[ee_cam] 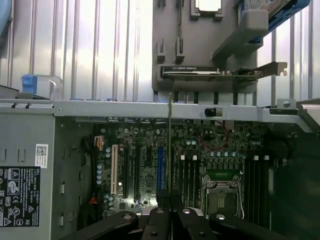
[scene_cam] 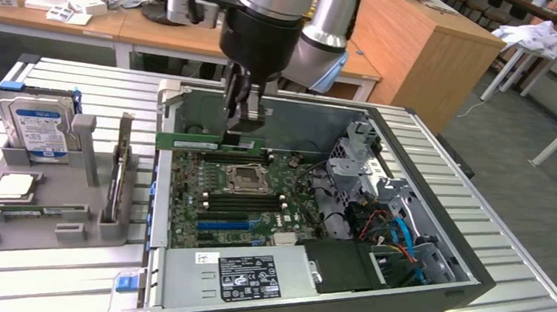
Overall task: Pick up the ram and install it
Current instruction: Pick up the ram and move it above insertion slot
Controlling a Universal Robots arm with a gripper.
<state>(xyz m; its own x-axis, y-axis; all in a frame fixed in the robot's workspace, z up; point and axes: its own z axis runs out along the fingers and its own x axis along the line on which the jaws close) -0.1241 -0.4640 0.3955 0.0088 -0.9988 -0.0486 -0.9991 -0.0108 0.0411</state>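
My gripper [scene_cam: 244,133] is shut on the ram [scene_cam: 197,142], a thin green stick held level over the far part of the open computer case [scene_cam: 465,269]. The stick hangs well above the motherboard [scene_cam: 255,220], beyond the CPU socket [scene_cam: 248,174] and over the black memory slots on that side. In the wrist view the ram [ee_cam: 170,145] shows edge-on as a thin line running out from the gripper [ee_cam: 170,212], lying between the blue expansion slot [ee_cam: 160,167] and a bank of black memory slots [ee_cam: 187,175].
A grey fixture tray [scene_cam: 23,216] at the exterior view's left holds a hard drive [scene_cam: 37,123], a CPU [scene_cam: 15,187] and an upright card [scene_cam: 118,175]. Inside the case are the power supply [scene_cam: 242,277], loose cables [scene_cam: 390,232] and a drive cage [scene_cam: 356,153].
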